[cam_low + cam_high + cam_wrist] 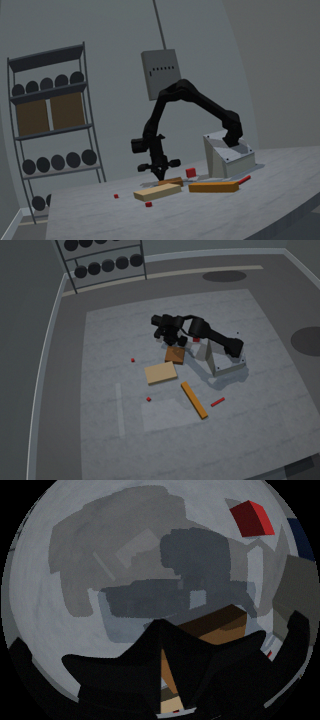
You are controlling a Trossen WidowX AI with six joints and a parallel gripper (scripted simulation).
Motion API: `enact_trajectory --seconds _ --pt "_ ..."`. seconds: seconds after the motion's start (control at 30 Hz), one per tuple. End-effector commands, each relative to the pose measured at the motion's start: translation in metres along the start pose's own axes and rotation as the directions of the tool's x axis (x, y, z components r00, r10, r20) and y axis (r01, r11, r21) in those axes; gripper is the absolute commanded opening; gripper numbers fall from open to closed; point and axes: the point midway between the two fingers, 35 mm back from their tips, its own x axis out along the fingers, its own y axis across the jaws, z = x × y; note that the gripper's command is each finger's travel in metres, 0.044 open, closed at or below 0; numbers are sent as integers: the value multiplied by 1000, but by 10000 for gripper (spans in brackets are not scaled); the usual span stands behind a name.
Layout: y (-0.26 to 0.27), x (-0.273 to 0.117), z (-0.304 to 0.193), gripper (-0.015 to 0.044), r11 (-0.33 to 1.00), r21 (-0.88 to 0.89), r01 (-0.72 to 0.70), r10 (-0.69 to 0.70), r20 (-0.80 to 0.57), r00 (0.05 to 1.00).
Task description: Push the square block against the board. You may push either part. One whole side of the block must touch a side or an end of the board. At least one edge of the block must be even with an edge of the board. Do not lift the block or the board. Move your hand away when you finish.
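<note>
The brown square block [174,356] [173,181] [230,633] lies flat just behind the right end of the tan board [160,373] [158,192] [171,704]. The block is turned a little relative to the board. Its front left corner is close to the board's back edge; whether they touch I cannot tell, but no whole side lies flush. My gripper [170,344] [161,180] [159,623] is shut and empty, pointing down at the block's back side, low near the table. The exact gap between fingertips and block is hidden.
A red cube [196,339] [191,172] [252,520] sits behind and right of the block. A grey sloped box [227,361] [239,165] is to the right. An orange bar [194,400] [213,187], red stick [217,401] and two small red cubes [132,360] [148,399] lie around the board.
</note>
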Motion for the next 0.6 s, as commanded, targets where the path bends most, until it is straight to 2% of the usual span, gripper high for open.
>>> enact_trajectory --seconds 0.0,0.57 --pt "-3 3 -8 0 1000 -2 10 -10 -8 1000" --pt "-5 3 -25 0 1000 -2 10 -10 -9 1000"
